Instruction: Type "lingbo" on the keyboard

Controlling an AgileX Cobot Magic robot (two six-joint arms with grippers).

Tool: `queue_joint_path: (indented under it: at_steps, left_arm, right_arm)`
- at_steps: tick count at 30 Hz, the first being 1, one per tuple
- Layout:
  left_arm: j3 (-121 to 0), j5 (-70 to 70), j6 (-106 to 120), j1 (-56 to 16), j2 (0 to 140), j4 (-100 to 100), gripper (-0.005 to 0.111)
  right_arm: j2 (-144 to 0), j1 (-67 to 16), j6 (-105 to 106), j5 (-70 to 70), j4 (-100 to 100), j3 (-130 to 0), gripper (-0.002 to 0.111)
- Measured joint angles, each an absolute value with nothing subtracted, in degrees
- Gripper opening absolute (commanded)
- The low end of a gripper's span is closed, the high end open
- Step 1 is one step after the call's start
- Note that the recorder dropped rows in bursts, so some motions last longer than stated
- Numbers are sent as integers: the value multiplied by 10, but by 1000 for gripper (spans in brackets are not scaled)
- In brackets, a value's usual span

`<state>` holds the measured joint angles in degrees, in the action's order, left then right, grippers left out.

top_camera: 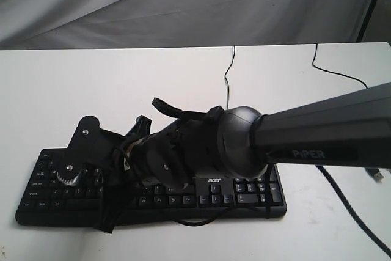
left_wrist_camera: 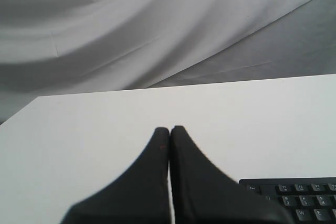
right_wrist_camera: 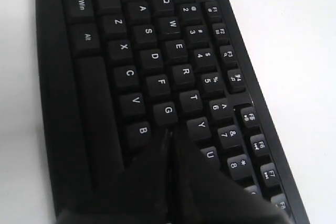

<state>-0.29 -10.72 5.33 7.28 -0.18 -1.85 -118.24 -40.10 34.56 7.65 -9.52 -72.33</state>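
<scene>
Keyboard (right_wrist_camera: 113, 85) sits beneath right pincer (right_wrist_camera: 169, 134) (jaws together) near its G key (right_wrist_camera: 167, 111).

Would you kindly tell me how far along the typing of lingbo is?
Done: cannot tell; no screen shows typed letters. In hand: the right gripper, shut, points its tip at the keyboard beside the G key and B key. The left gripper, shut, hangs over the table off the keyboard's end. Left: likely at least the o.

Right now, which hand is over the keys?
The right hand, shut, its tip over the keyboard's letter keys beside the G key. The left hand, also shut, is over bare white table off the keyboard's corner.
</scene>
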Motion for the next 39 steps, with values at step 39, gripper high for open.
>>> queue_joint_path:
  at_steps: [39]
  left_arm:
    - [-3,-107,53,73,-2,-18,1]
  right_arm:
    - [-1217,-401,346,58,-101,-723,0]
